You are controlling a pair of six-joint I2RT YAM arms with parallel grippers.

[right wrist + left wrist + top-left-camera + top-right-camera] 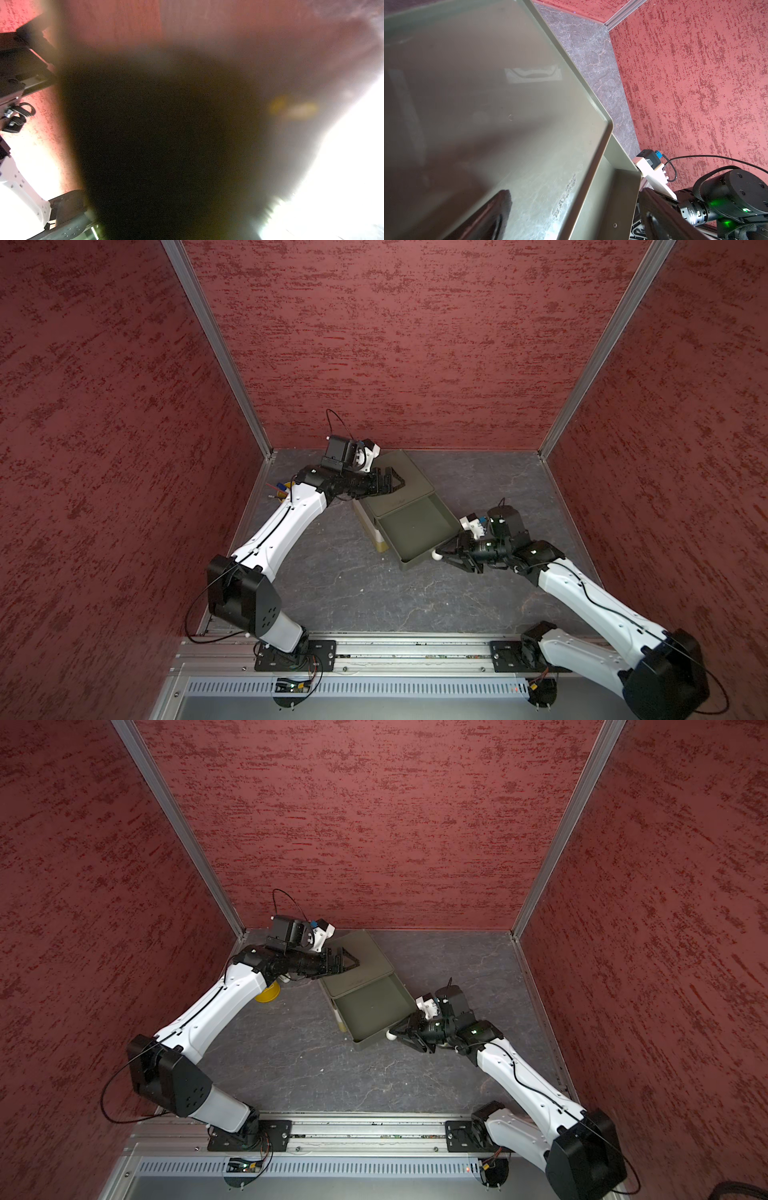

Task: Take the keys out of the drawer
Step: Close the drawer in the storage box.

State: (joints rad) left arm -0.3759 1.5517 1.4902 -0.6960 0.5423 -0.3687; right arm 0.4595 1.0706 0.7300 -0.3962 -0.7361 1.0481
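Observation:
The olive drawer point(415, 526) point(368, 1011) stands pulled out of its olive cabinet point(405, 499), and its floor looks bare in both top views. Small yellow, red and dark bits show beyond my left forearm, near a yellow round thing point(268, 993); the arm hides most of them. My left gripper point(405, 488) rests on the cabinet top point(488, 104), with one finger point(494, 212) far off to the side. My right gripper point(443, 553) point(395, 1036) has its tips narrowly apart at the drawer's white knob point(436, 554). A dark blur fills the right wrist view.
Red textured walls close in the grey table point(353, 593) on three sides. The metal rail point(395, 651) with both arm bases runs along the front. The cabinet sits at the back, turned at an angle, with the drawer reaching toward the right arm.

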